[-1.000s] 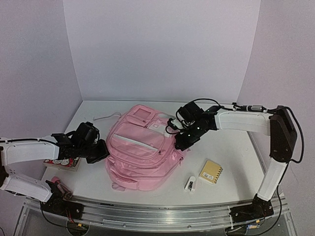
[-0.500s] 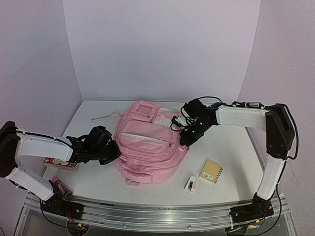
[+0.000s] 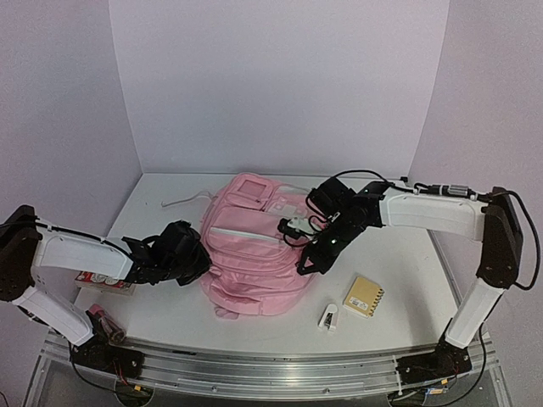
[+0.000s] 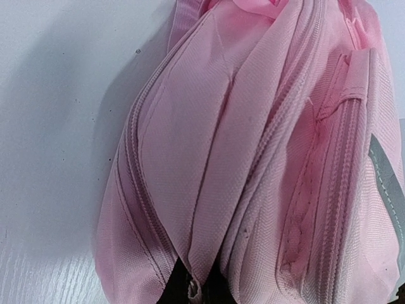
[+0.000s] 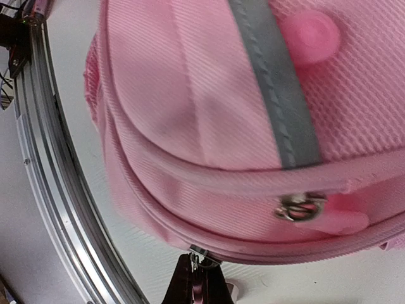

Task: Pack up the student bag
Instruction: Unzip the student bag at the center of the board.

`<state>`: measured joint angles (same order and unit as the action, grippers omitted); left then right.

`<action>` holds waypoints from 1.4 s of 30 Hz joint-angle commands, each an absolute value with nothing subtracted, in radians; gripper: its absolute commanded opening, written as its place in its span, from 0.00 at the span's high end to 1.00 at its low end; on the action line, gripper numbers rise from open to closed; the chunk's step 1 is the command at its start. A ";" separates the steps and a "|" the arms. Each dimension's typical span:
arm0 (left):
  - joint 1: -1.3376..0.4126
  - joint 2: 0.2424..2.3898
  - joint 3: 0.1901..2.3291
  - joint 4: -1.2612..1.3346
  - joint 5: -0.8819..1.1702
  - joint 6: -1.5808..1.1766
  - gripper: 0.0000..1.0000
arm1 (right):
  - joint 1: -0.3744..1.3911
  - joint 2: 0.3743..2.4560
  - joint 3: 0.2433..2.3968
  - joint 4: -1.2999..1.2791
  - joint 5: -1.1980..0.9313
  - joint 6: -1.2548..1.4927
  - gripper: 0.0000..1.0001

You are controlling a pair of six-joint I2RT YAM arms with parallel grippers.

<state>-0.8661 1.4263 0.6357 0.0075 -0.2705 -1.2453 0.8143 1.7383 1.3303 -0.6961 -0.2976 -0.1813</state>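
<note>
Student bag (image 3: 250, 254) is lying flat between the two end effectors and is touching both.

Left gripper (image 3: 195, 264) is pressing into the bag's side. Its jaws are standing almost closed and are pinching a fold of pink fabric beside a zip seam, directly at the fingertips.

Right gripper (image 3: 304, 261) is bearing on the opposite side. Its jaws are standing nearly together and are clamping a zip pull (image 5: 197, 258) at the tips.

Probable faults:
- The left pinch is holding only loose cloth. If the right arm draws the pull, the fold is likely to slip free, and the whole bag may drag rather than the zip running.
- The small pull may escape the narrow grip.
- A notebook (image 3: 363, 295) is lying near the right gripper and could be swept by it.

The overhead view is showing both arms and the notebook, but neither grip. The left wrist view alone is showing the pinched fold. The right wrist view alone is showing the clamped pull and a second, ringed slider (image 5: 299, 206) beyond it.
</note>
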 commanded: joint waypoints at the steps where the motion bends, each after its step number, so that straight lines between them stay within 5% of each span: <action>1: -0.909 1.439 0.698 0.088 -0.290 -1.279 1.00 | 0.932 1.790 1.435 -0.692 -0.279 -0.076 1.00; 11: -0.974 1.423 0.674 0.098 -0.321 -1.317 1.00 | 1.060 1.925 1.540 -0.531 0.015 0.180 1.00; 19: -1.099 1.382 0.659 0.122 -0.288 -1.218 1.00 | 0.867 1.888 1.460 -0.529 0.042 0.262 1.00; 28: -1.153 1.693 0.931 0.245 -0.059 -0.884 0.98 | 0.669 1.881 1.440 -0.530 0.060 0.156 1.00; 31: -1.154 1.740 1.053 0.141 -0.044 -0.789 0.63 | 0.607 1.903 1.464 -0.530 0.019 0.109 1.00; 33: -1.154 1.720 1.082 0.091 -0.073 -0.732 0.27 | 0.565 1.922 1.489 -0.533 0.009 0.087 1.00; 35: -1.150 1.676 1.098 0.014 -0.153 -0.698 0.08 | 0.516 1.946 1.520 -0.534 -0.061 0.068 1.00; 42: -0.943 1.539 1.066 -0.254 -0.216 -0.705 0.00 | 0.465 2.006 1.590 -0.548 -0.202 0.008 1.00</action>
<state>-1.1019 1.6325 1.0876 -0.1093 -0.1827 -0.7438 0.4730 1.9828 1.5398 -0.5879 -0.1154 0.0613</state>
